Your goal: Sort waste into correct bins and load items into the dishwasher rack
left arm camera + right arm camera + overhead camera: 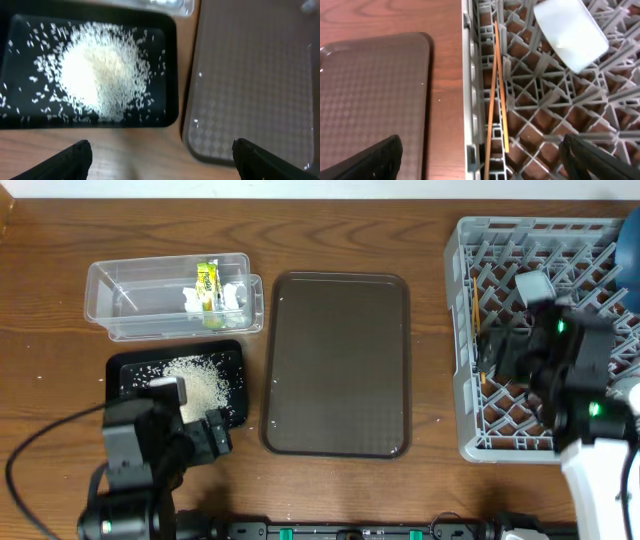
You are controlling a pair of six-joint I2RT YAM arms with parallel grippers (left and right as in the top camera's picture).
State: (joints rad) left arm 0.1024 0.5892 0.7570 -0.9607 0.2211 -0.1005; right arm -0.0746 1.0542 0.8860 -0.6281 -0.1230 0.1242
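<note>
Now, chopsticks (pixel 496 47) in grey rack (pixel 468 75)

So the tub (pixel 150 300) is sitting back left on the table (pixel 60 240), with the snack wrapper (pixel 208 280) and paper scraps (pixel 232 296) lying inside it. The shallow tray (pixel 122 372) is sitting just in front, holding the rice (pixel 197 382). The serving tray (pixel 337 362) is lying just right of both, and the rack (pixel 470 395) is sitting further right, with the chopsticks (pixel 502 105) lying along its left wall and a cup (pixel 570 32) resting further back inside.
</note>
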